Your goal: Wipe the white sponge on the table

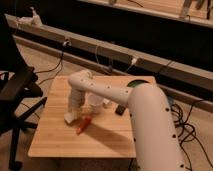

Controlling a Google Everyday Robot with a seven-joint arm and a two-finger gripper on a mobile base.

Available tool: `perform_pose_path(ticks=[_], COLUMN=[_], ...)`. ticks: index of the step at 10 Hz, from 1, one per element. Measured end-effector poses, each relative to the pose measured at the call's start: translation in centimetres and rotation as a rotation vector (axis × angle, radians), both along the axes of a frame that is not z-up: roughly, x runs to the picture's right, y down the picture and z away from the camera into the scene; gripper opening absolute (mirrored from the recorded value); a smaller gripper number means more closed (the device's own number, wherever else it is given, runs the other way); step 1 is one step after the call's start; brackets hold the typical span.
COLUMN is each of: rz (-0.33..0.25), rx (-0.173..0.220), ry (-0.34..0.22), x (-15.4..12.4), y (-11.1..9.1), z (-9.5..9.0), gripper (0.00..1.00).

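Note:
The light wooden table (pixel 55 135) stands in the middle of the camera view. My white arm reaches in from the lower right and bends down over the table's left half. The gripper (pixel 72 111) points straight down at the tabletop. The white sponge (pixel 68 118) lies on the wood right under the gripper's tip, touching it. An orange-red carrot-like thing (pixel 83 125) lies just right of the sponge. A white cup (pixel 95 102) stands behind it, next to the arm.
A small dark object (pixel 120 109) lies by the arm. A green bowl (pixel 137 83) sits at the table's back right, partly hidden by the arm. A black office chair (pixel 15 92) stands to the left. Cables (pixel 187 127) lie on the floor to the right.

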State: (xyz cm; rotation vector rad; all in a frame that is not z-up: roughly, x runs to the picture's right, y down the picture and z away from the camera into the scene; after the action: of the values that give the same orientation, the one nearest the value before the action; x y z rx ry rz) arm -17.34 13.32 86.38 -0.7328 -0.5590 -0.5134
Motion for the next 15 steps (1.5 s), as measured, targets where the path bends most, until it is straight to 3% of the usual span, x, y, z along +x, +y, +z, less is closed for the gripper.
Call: perform_pose_path(ticks=[3, 5, 8, 12, 15], rz=[0.032, 0.043, 0.04, -0.003, -0.01], rx=[0.011, 0.001, -0.025, -0.072, -0.08], ry=[0.002, -0.005, -0.03, -0.123, -0.136], x=[0.0, 0.0, -1.0, -5.8, -6.2], y=[-1.8, -2.2, -2.1, -0.3, 0.2], z=[0.3, 3.0, 5.3, 6.1, 5.6], gripper=[0.0, 0.0, 0.0, 0.0, 0.0])
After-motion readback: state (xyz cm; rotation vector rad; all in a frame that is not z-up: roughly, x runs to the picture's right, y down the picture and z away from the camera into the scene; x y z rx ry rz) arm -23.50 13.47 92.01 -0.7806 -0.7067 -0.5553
